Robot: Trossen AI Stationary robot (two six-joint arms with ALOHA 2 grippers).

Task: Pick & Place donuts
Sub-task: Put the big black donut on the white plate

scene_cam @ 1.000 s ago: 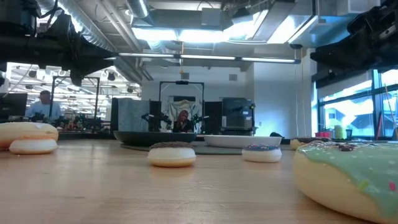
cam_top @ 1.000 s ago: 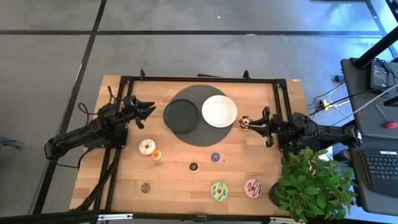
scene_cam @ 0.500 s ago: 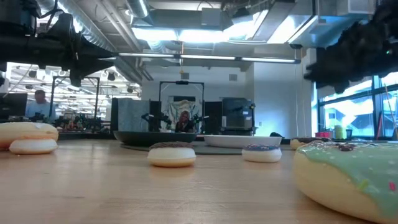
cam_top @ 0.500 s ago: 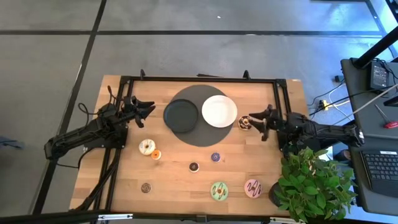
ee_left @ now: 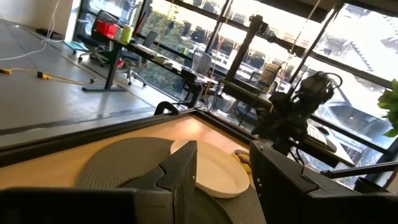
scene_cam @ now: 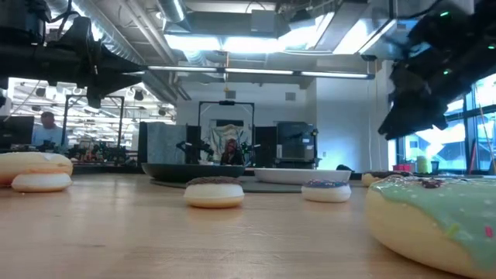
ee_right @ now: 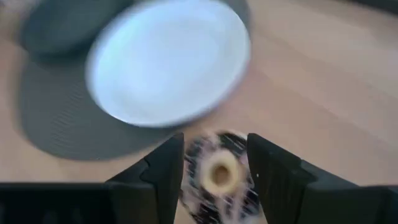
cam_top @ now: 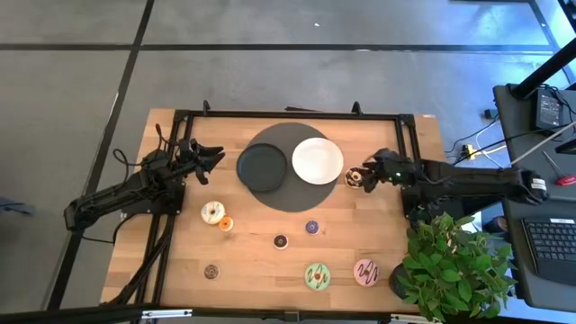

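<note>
A chocolate-iced donut (cam_top: 354,177) lies flat on the table to the right of the white plate (cam_top: 317,161). My right gripper (cam_top: 364,175) hovers over it, open. In the right wrist view its fingers stand on either side of the donut (ee_right: 217,171) without touching it. More donuts lie flat across the near half of the table: white (cam_top: 212,212), orange mini (cam_top: 226,224), brown mini (cam_top: 280,241), purple mini (cam_top: 311,228), another brown (cam_top: 211,271), green (cam_top: 317,276) and pink (cam_top: 366,271). My left gripper (cam_top: 202,155) waits open at the left, left of the black plate (cam_top: 262,166).
Both plates sit on a round grey mat (cam_top: 290,193) at the far middle of the table. A potted plant (cam_top: 450,265) stands at the near right corner, close to the pink donut. A black frame (cam_top: 288,114) runs along the far edge and both sides.
My right gripper was already beside the chocolate donut, and has tipped its fingers down over it. It has come lower in the low view. The donuts and the plates have stayed where they were.
</note>
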